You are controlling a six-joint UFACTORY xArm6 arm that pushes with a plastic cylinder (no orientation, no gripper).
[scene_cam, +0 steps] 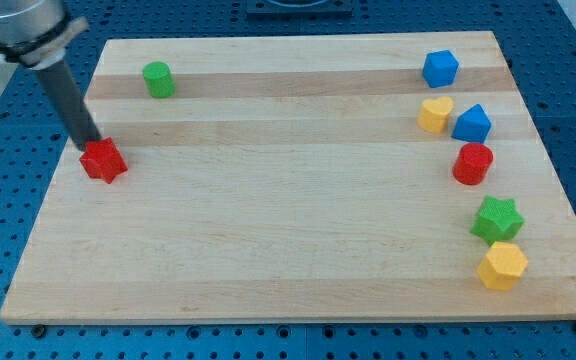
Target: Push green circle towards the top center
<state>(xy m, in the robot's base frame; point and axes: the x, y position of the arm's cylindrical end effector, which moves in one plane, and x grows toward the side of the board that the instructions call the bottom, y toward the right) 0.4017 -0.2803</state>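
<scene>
Tip (pixel 94 145) against red block (pixel 103 160)

The green circle (pixel 158 79) is a short, solid green cylinder standing upright on its flat end, round top face showing. It lies on the bench (pixel 288 220) near its top-left corner, close to the top edge, standing alone.

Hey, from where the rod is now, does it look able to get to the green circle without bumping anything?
Probably yes. My tip sits at the red block, at the view's left, and the green circle lies up and to the right with only bare board between. The other blocks cluster far right.
</scene>
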